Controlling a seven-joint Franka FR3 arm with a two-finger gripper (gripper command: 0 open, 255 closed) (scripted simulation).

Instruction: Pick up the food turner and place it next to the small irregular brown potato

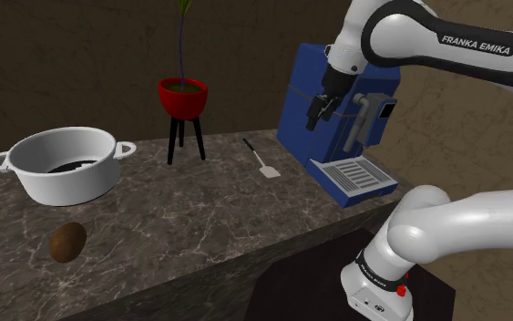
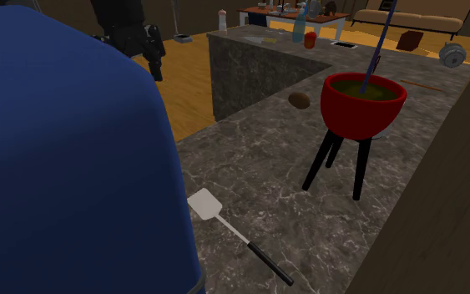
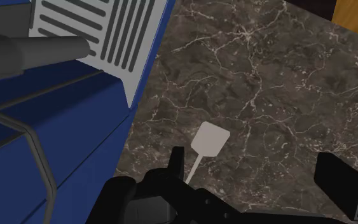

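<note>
**Nothing held**

The brown potato (image 1: 66, 242) lies near the counter's (image 1: 200, 228) front edge; well apart, farther back, the white food turner (image 1: 261, 160) lies flat beside the blue machine (image 1: 295, 119); above it hangs the gripper (image 1: 318, 111), fingers (image 3: 176, 162) spread wide, holding nothing.

In the wrist view the turner (image 3: 209, 140) shows its blade and a short run of shaft. The rest of its handle is hidden under the gripper (image 3: 252, 160), which itself runs out of frame, as does the machine (image 3: 56, 127).

In the second exterior view the machine is cropped on three sides. It hides the near left of the counter (image 2: 308, 225) and part of the gripper, whose fingers cannot be made out there. The plant's stem (image 2: 381, 38) is cut off at the top edge. The potato (image 2: 299, 100) is too small for detail, and the far clutter (image 2: 300, 29) cannot be identified.

In the shoulder view the pot's (image 1: 63, 164) dark contents are unclear.
</note>
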